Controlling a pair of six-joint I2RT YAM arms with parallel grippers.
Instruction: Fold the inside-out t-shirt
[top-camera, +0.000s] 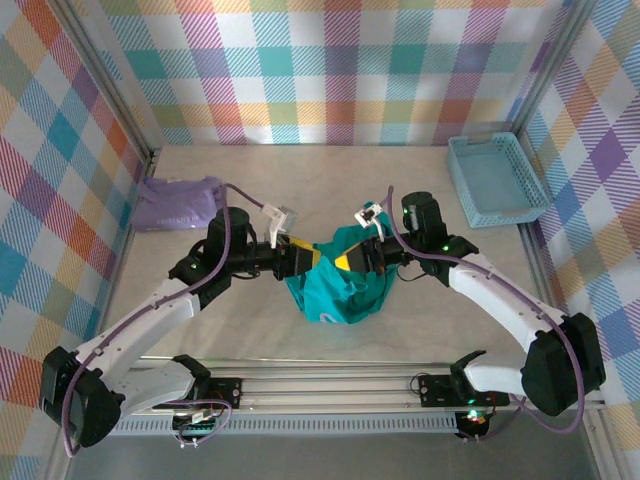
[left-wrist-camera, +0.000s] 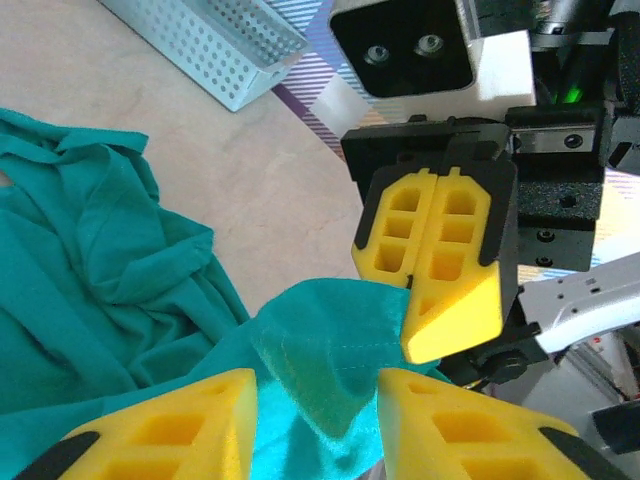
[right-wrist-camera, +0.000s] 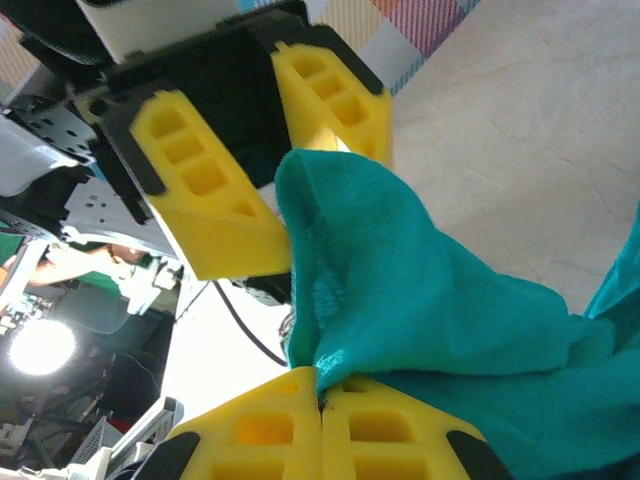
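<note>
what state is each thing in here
teal t-shirt: crumpled in a heap, not folded, one edge pinched up
left gripper: open, shirt fabric between its fingers
right gripper: shut on the teal t-shirt
lavender garment: lying flat, far left, untouched
blue basket: upright, empty

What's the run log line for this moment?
t-shirt: bunched, one edge raised | right fingers: shut on that edge | left fingers: open around same edge | fold: not yet done

The t-shirt (top-camera: 335, 292) lies centrally, garment (top-camera: 178, 203) back-left, basket (top-camera: 495, 180) back-right.
</note>
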